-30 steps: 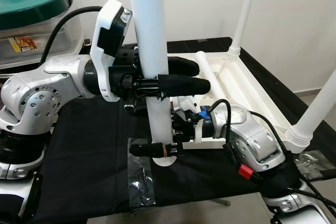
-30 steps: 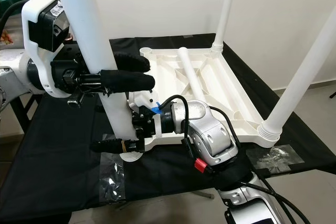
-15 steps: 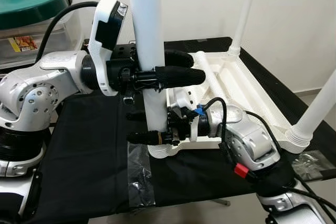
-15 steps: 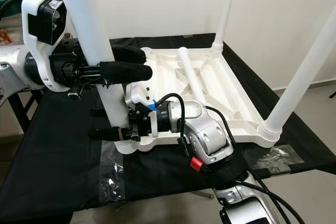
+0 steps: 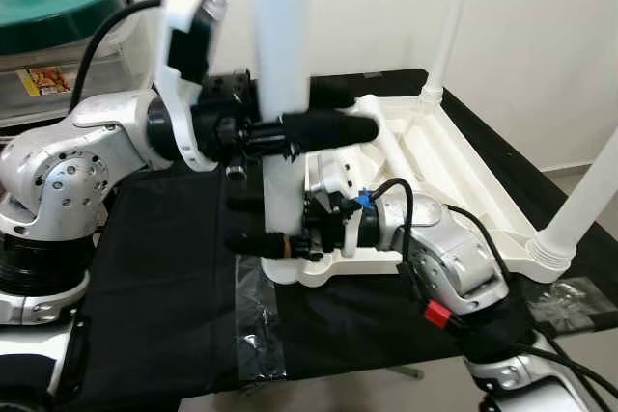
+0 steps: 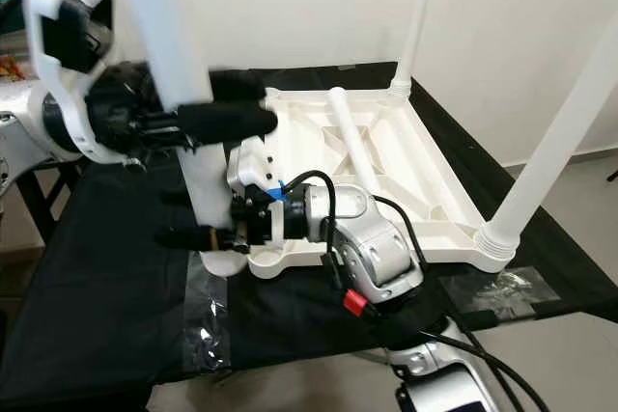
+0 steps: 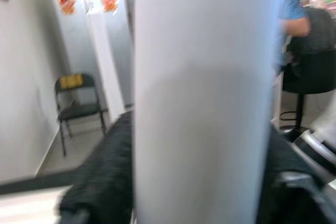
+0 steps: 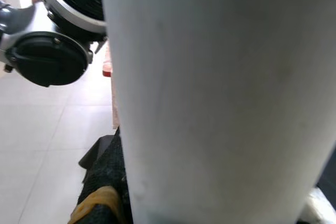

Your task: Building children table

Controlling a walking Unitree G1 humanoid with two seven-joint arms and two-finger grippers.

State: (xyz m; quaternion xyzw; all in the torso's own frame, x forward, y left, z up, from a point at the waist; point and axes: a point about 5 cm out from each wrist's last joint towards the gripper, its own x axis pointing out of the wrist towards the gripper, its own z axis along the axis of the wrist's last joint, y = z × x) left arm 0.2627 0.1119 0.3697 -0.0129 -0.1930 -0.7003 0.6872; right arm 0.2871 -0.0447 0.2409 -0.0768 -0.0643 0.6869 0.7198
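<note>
Black surface (image 5: pixel 174 277): table leg (image 5: pixel 280 142) now just left of tabletop (image 6: pixel 406 171) corner, gripped above by left pincer (image 5: pixel 309 127), below by right pincer (image 5: pixel 266 243).

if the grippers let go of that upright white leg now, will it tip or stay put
Probably tips: the white leg is tall and narrow on a small base beside the tabletop corner. It looks like rigid, smooth plastic, so likely light but slippery. Left gripper and right gripper both clamp it.

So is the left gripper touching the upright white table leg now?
Touching. In the left eye view the left gripper has its black fingers on both sides of the white table leg; the left wrist view shows the leg pressed between them.
</note>
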